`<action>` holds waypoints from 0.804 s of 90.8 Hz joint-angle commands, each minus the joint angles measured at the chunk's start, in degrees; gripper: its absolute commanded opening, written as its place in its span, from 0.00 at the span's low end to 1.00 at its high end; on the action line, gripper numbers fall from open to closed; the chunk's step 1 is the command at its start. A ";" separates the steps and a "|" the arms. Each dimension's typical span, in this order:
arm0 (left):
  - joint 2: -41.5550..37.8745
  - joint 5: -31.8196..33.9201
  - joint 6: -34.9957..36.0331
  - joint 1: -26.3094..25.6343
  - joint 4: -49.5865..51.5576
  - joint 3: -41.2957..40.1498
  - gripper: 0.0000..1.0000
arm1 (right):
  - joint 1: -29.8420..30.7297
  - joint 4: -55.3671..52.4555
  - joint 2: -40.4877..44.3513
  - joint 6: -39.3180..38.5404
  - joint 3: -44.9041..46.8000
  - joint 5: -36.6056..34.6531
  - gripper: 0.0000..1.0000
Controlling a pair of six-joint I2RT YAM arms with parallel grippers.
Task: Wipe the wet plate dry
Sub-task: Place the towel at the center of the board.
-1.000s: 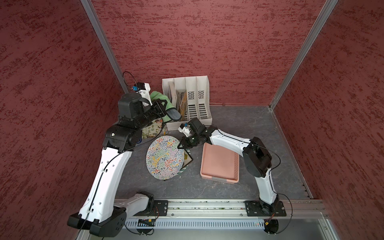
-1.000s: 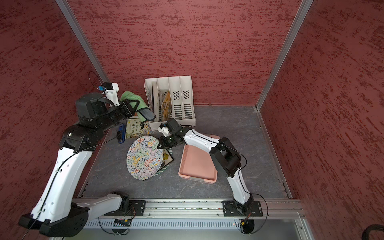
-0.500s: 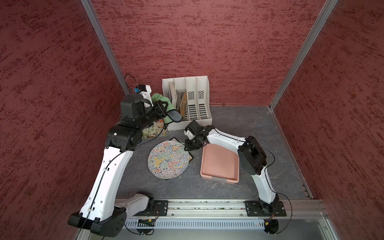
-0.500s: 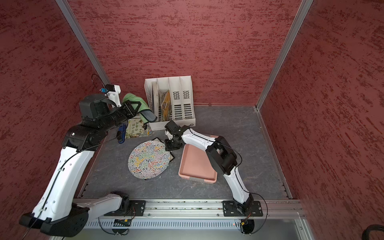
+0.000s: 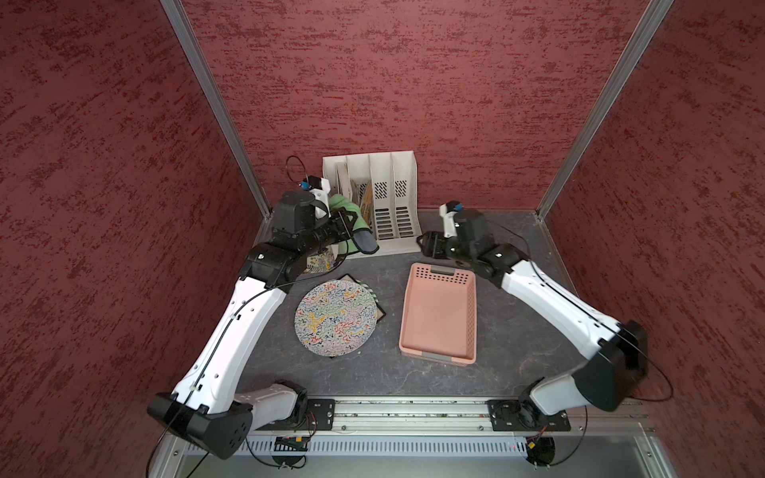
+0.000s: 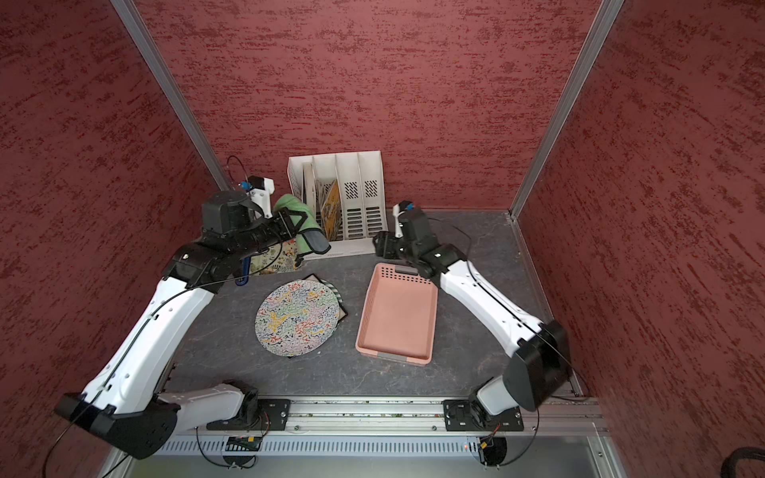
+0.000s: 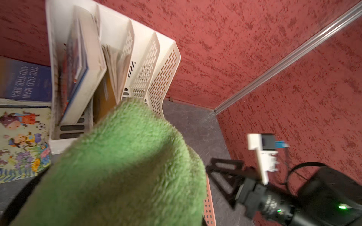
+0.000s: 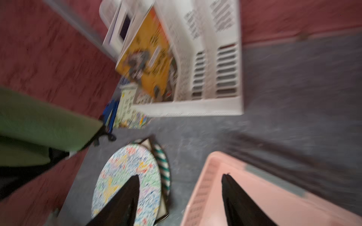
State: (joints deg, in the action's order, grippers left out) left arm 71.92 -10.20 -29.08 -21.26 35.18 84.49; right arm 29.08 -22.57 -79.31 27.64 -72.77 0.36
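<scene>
Green terry cloth (image 7: 125, 166) sits clamped in the closed left gripper (image 5: 350, 223), held up near the rack (image 5: 385, 198). The patterned plate (image 5: 336, 318) lies on the grey table (image 5: 414, 372), just beside the pink basket (image 5: 439, 314). The right gripper (image 8: 179, 176) hangs empty, jaws spread. The plate looks stiff, breakable and likely slick when wet; its rim seems the best hold. Cloth hides the left fingers, the plate covers most of a striped thing (image 8: 163, 164), and no water shows.

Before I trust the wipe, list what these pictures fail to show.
Water on the patterned plate: too small in both top views, motion-blurred in the right wrist view.
Fingertips of the left gripper: buried under the green cloth in the left wrist view.
The striped piece beneath the plate: mostly covered by it.
</scene>
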 commanded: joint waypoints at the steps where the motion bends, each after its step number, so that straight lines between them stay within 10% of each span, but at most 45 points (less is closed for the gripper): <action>1: 4.01 1.73 0.11 -3.21 -5.00 -2.08 0.00 | -3.85 1.71 5.93 0.51 7.99 -9.43 0.78; 24: 19.73 11.73 -4.54 -5.58 -3.67 -2.45 0.01 | -8.64 -9.03 13.58 1.27 11.05 -7.98 0.93; 34: 20.88 17.72 -6.29 -5.08 -5.36 -6.24 0.34 | -8.70 -10.10 16.58 1.66 12.16 -7.79 0.94; 44: 20.95 7.16 -2.63 -4.02 -13.67 -9.25 0.80 | -8.82 -11.96 18.04 0.32 12.00 -8.79 0.94; 73: 4.43 10.42 10.90 -4.02 -20.88 -18.03 1.00 | -11.10 -9.80 28.56 1.59 20.49 -27.26 0.98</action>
State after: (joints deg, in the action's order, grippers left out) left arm 85.45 -3.07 -25.82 -25.45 21.39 70.43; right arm 18.74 -33.74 -54.00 28.75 -56.12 -15.44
